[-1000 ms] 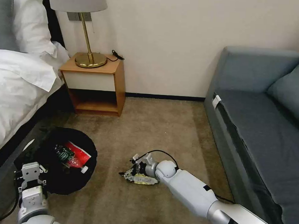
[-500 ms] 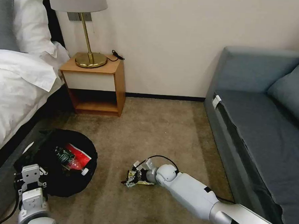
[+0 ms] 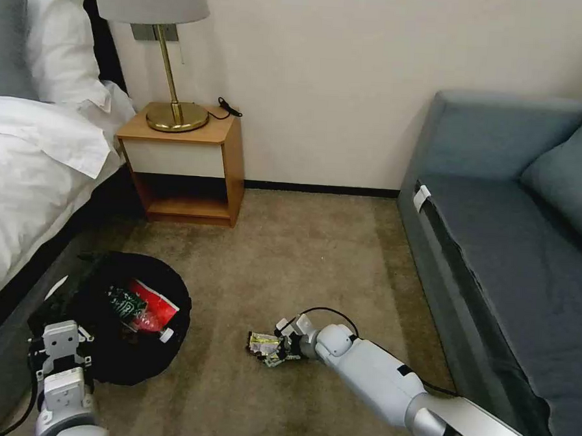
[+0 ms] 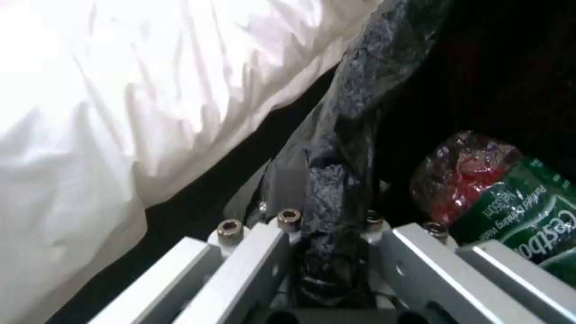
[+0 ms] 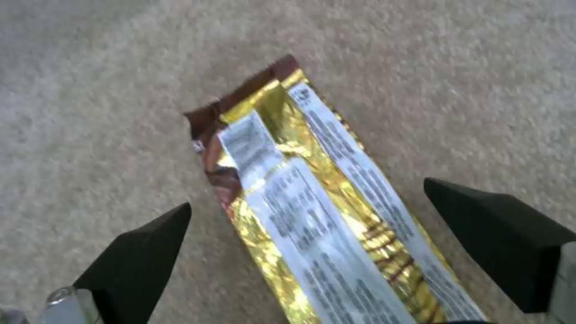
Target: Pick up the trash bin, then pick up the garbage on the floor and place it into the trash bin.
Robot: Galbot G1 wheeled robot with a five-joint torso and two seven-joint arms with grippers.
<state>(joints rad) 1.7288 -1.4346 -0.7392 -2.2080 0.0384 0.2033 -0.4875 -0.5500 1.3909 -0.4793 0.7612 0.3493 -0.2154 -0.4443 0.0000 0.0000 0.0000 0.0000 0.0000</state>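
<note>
The trash bin (image 3: 170, 283), lined with a black bag, stands low on my left beside the bed. A red-and-white packet (image 3: 156, 305) and a green-labelled bottle (image 3: 125, 302) lie inside it. My left gripper (image 3: 60, 346) is at the bin's near rim. In the left wrist view it (image 4: 327, 193) is shut on the bag-covered rim (image 4: 354, 112), with the bottle (image 4: 522, 216) close by. One piece of garbage, a gold-and-white wrapper (image 3: 263, 342), lies flat on the carpet. My right gripper (image 3: 276, 350) sits low at its right end. In the right wrist view the gripper (image 5: 307, 194) is open, and its black fingertips (image 5: 144, 252) straddle the wrapper (image 5: 318, 202).
A bed with white sheets (image 3: 26, 184) runs along the left, close to the bin. A wooden nightstand (image 3: 190, 160) with a brass lamp (image 3: 175, 75) stands against the far wall. A grey sofa (image 3: 517, 243) fills the right side. Open carpet (image 3: 302, 257) lies between them.
My right arm has drawn back to the right and toward me, so more of the wrapper shows ahead of the fingers. The left arm and the bin have hardly moved.
</note>
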